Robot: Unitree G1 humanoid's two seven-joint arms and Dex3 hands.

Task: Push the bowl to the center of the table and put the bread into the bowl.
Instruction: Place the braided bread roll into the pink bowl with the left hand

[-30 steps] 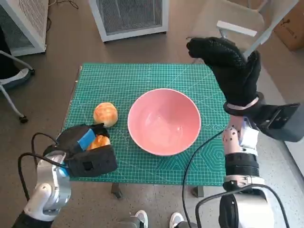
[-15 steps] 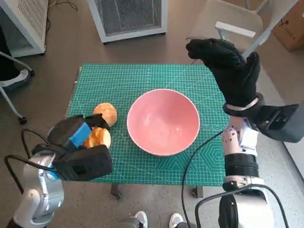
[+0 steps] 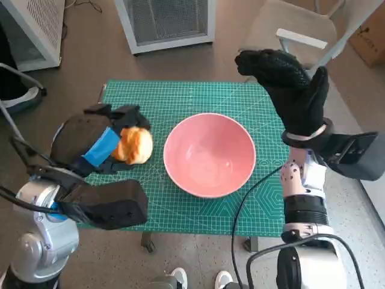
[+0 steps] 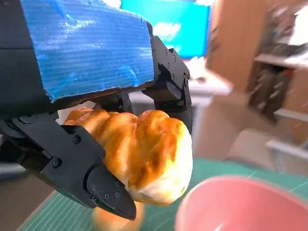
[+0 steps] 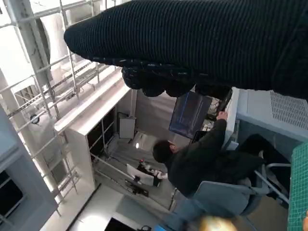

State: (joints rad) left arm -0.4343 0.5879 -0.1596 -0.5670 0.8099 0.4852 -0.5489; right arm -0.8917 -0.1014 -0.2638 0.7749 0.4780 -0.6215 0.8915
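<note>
Flanking the table [image 3: 180, 99] — chair [image 3: 289, 27], white cabinet [image 3: 165, 21].

Left hand [image 3: 90, 144]: black, angular plastic segments; visible screw heads along the fingers [image 4: 103, 185]; blue tape [image 4: 86, 45] with a ribbed, wrinkled surface across the back.
Left forearm [image 3: 45, 238]: pale silver-grey rounded casing; blue accent at the wrist; black box-shaped module [image 3: 105, 205] mounted near the wrist; black cables looping alongside.
Right hand [image 3: 292, 90]: covered by a black knitted glove with ribbed texture.
Right forearm [image 3: 305, 192]: pale casing dotted with small screws; black rings at the wrist and lower down; black module [image 3: 355, 155] on the outer side; black cable [image 3: 240, 211] trailing down.
</note>
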